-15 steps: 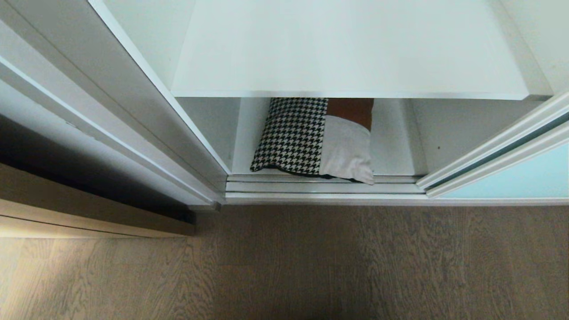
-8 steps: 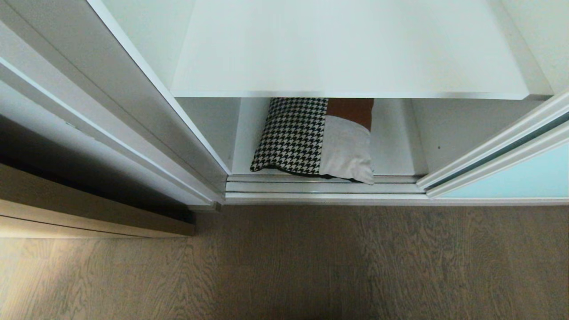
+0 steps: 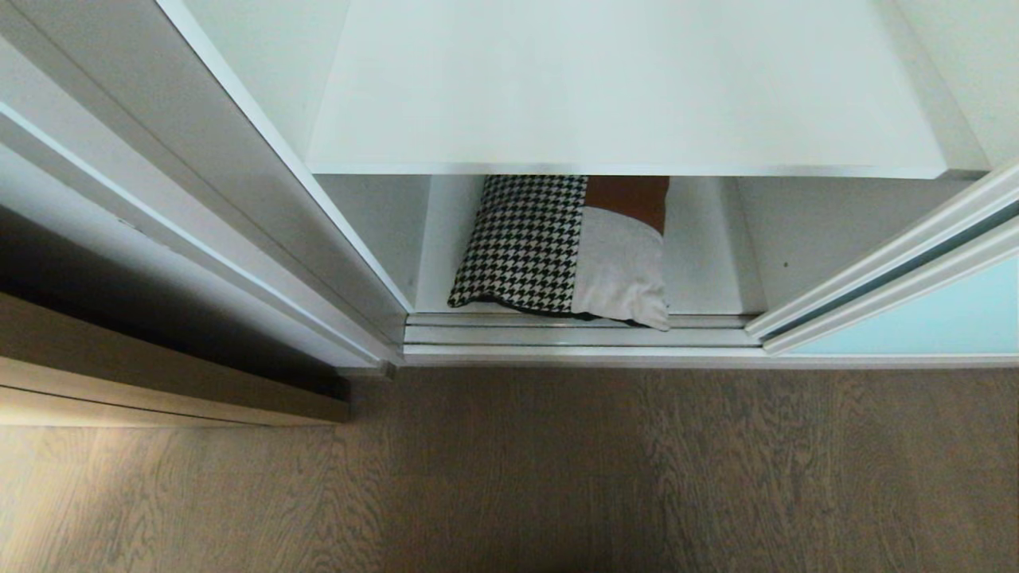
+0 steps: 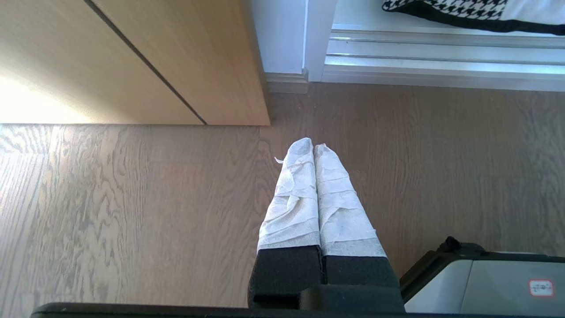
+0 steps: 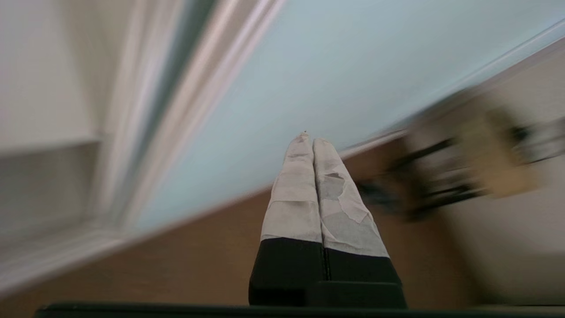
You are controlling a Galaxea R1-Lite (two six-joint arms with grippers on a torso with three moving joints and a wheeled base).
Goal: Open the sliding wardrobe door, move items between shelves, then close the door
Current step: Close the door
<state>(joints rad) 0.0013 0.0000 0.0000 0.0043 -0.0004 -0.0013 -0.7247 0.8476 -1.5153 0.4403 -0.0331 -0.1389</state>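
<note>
The sliding wardrobe door [image 3: 923, 314] of pale aqua glass stands slid to the right, leaving the wardrobe open. A square cushion [image 3: 561, 251], houndstooth with rust-brown and cream patches, lies on the lowest white shelf [image 3: 700, 270]; its front edge [image 4: 463, 13] shows in the left wrist view. A bare white shelf [image 3: 629, 87] spans above it. My left gripper [image 4: 313, 148] is shut and empty over the floor. My right gripper [image 5: 309, 140] is shut and empty, pointing at the aqua door panel [image 5: 335, 66]. Neither arm shows in the head view.
A light wood cabinet [image 4: 154, 57] stands left of the wardrobe. The silver bottom track [image 3: 581, 334] runs along the wardrobe's front. Grey wood-grain floor [image 3: 557, 477] lies before it. Part of the robot's base [image 4: 485, 282] shows beside the left gripper.
The head view shows the cushion, shelves and door unmoved. Neither arm appears in the earlier frames.
</note>
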